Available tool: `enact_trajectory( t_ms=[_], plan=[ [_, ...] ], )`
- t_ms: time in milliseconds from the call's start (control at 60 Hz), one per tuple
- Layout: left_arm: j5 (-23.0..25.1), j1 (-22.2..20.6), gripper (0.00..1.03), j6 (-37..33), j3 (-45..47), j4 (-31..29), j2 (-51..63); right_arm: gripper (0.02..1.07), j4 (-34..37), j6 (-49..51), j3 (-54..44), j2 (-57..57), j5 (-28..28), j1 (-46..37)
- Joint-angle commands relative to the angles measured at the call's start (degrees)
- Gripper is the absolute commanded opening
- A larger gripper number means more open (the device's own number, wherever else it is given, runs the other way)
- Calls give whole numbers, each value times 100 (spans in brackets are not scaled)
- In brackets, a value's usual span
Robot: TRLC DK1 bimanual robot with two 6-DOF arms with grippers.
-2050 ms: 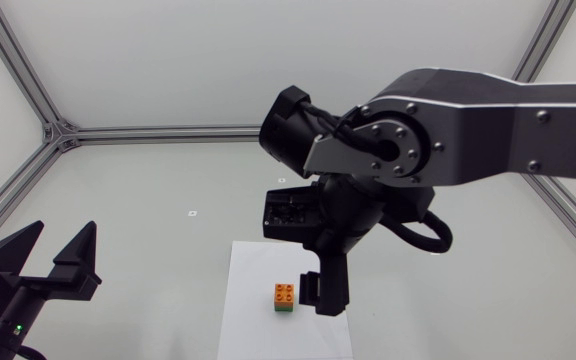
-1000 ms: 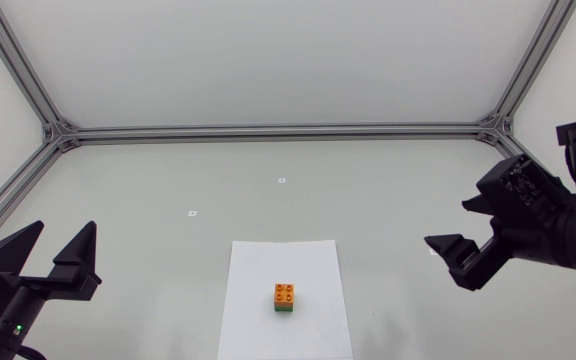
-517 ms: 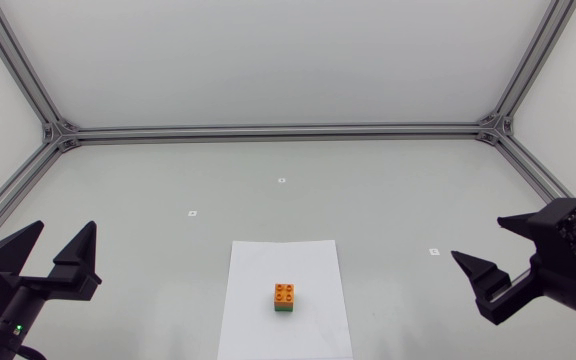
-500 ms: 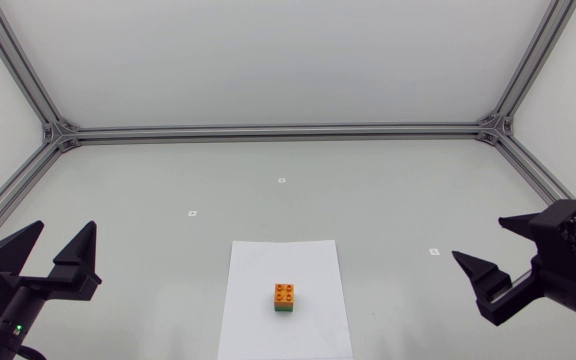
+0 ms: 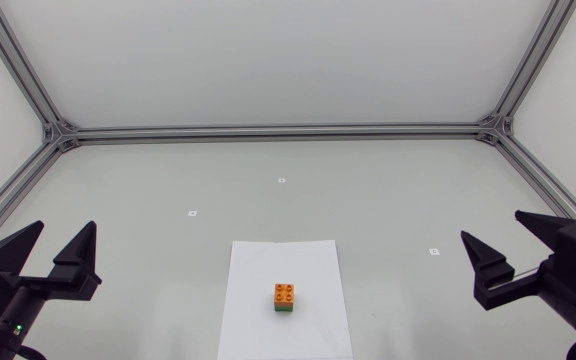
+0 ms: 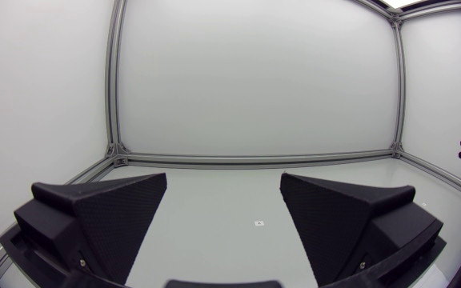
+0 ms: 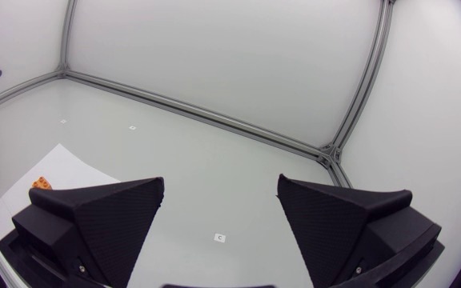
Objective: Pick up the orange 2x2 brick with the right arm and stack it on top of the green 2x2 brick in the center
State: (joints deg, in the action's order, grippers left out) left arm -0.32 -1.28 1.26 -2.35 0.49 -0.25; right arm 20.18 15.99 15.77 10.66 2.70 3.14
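Bricks: orange brick (image 5: 284,292) sits on green brick (image 5: 284,309), studs up, edges lined up as far as the head view shows; the stack stands on the sheet (image 5: 258,320), toward its near edge, at the middle of the table's (image 5: 268,190) near edge
Right claw (image 5: 491,226): released, fingers spread wide with nothing between them; at the table's right edge, well apart from the stack
Left claw (image 5: 65,226): released too, empty, by the near left corner
Change: 2 s ago the right arm hung over the sheet with its claw just beside the stack; 1 s ago it had swung out to the right edge, and since then it has drawn back toward the near right corner. The stack has not shifted in any frame; the left arm has not moved
Meaning: placing looks done, since the orange brick stayed put once let go; I judge only the right arm's settling remains
Doubt: whether the studs are pressed fully home cannot be told from above
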Motion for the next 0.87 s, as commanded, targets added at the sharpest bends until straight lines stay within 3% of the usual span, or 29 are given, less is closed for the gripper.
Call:
enact_trajectory(
  t_ms=[0, 567, 850],
  plan=[
    [23, 31, 99, -73, 235, -84, -45, 103, -236, -314, -270, -147, -54, -76],
    [32, 31, 99, -73, 235, -84, -45, 103, -2002, -1587, -1565, -1057, -268, -311],
    [23, 31, 99, -73, 235, -76, -45, 103, -2018, -1599, -1577, -1066, -270, -314]
  ],
)
